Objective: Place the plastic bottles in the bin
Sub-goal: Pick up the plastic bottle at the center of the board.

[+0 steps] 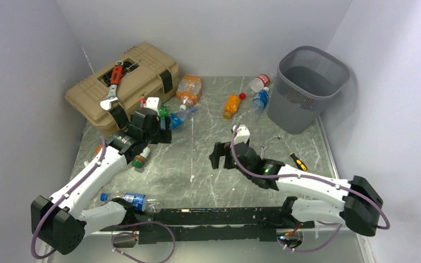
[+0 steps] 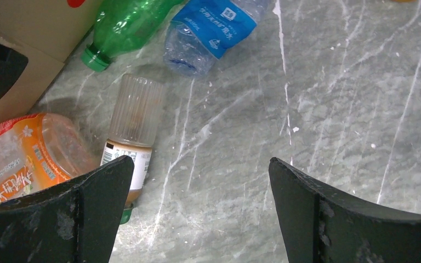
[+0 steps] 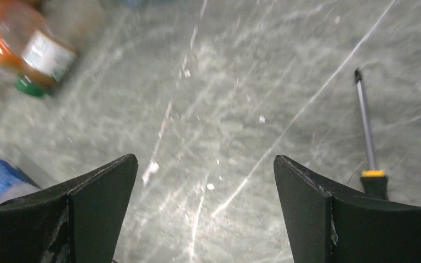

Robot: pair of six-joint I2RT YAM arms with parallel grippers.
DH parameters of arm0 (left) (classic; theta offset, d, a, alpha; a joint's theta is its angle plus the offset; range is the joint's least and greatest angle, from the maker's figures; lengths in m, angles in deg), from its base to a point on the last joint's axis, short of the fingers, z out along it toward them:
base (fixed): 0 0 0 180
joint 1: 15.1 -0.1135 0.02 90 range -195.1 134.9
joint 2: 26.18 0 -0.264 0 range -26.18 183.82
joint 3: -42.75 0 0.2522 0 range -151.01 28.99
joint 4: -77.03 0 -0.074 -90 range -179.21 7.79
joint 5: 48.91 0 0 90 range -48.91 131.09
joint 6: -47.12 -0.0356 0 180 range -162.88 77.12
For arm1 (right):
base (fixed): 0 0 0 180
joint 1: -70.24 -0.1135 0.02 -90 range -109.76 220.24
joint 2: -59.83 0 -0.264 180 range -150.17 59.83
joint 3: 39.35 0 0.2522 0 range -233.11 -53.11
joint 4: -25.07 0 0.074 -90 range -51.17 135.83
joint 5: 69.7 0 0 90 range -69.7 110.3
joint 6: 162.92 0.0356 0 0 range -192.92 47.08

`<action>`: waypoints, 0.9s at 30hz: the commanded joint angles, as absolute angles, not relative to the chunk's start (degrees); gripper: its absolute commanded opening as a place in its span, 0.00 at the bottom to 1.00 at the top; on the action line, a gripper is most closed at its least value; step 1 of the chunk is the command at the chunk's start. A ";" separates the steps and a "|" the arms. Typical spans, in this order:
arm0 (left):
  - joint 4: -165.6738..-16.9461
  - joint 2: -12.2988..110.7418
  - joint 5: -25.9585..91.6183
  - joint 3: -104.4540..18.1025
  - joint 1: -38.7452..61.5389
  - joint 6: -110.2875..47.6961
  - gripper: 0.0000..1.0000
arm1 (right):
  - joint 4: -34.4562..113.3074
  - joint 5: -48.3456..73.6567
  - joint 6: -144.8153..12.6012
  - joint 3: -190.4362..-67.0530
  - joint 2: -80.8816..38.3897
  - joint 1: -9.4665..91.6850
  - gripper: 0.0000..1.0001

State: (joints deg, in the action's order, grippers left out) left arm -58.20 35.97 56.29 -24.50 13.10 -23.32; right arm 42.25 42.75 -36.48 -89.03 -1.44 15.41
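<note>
I am hovering the left gripper [image 2: 200,164], spread wide and empty, over the counter [image 2: 318,120]; the ribbed bottle [image 2: 135,115] is lying beside one finger, likely my next grasp. Right gripper [image 3: 205,161] is gaping empty, the bin [image 1: 307,87] well beyond it.

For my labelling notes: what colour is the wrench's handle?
Red; the wrench shows best in the top external view.

Grey mesh bin [image 1: 296,109], tan toolbox [image 1: 87,96] with black latches [image 1: 168,79], green bottle [image 2: 123,24], blue-labelled clear bottle [image 2: 214,30], grey white-veined marble table [image 2: 334,137]
</note>
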 commanded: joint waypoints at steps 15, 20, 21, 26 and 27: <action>-45.59 56.14 64.34 -32.05 12.58 -21.16 1.00 | 25.99 31.17 -38.29 -79.09 -6.39 11.69 1.00; -45.23 61.78 67.19 -34.04 12.21 -24.86 0.99 | 25.41 29.78 -38.14 -76.04 -2.77 11.27 1.00; -44.99 62.92 68.25 -34.60 11.96 -25.21 0.99 | 25.92 29.79 -38.20 -75.84 -2.23 11.24 1.00; -46.17 63.40 66.95 -35.59 6.83 -26.61 1.00 | 26.87 29.99 -38.37 -75.49 -0.74 10.83 1.00; -46.81 63.49 65.47 -35.36 4.90 -26.56 0.99 | 26.83 29.92 -38.38 -75.44 -0.66 10.82 1.00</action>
State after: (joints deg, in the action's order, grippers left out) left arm -45.74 64.05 65.67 -33.20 10.15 -24.94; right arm 28.68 30.32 -37.57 -75.90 -2.38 11.28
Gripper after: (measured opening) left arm 0.995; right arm 0.997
